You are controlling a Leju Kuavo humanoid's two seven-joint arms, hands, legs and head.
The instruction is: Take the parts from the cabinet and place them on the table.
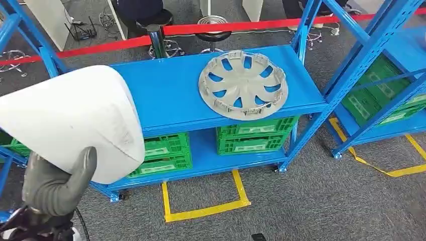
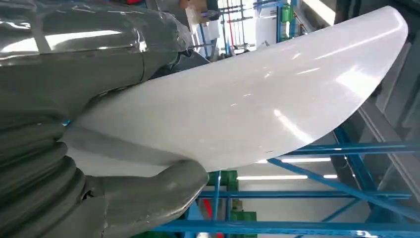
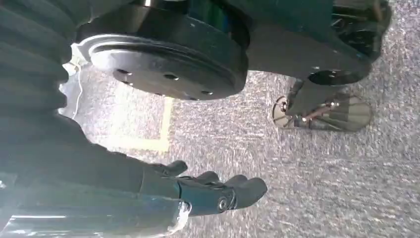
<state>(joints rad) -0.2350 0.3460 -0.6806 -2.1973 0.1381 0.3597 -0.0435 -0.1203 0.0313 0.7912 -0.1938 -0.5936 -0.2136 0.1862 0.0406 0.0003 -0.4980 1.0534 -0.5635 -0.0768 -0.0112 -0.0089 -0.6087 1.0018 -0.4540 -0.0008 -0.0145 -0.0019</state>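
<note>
My left hand (image 1: 56, 185) grips a large white curved panel (image 1: 75, 118) by its lower edge and holds it up at the left, in front of the blue cabinet (image 1: 166, 95). In the left wrist view the thick grey thumb (image 2: 148, 198) presses under the glossy white panel (image 2: 257, 104). A grey wheel cover (image 1: 243, 84) with several spokes lies flat on the right half of the cabinet's top shelf. My right hand (image 3: 208, 191) hangs over grey carpet with its fingers stretched out and nothing in it.
Green crates (image 1: 253, 134) stand on the cabinet's lower shelf. A second blue rack (image 1: 387, 75) with green crates stands at the right. Yellow tape (image 1: 203, 211) marks the carpet in front. A red barrier tape (image 1: 226, 27) and stools stand behind the cabinet.
</note>
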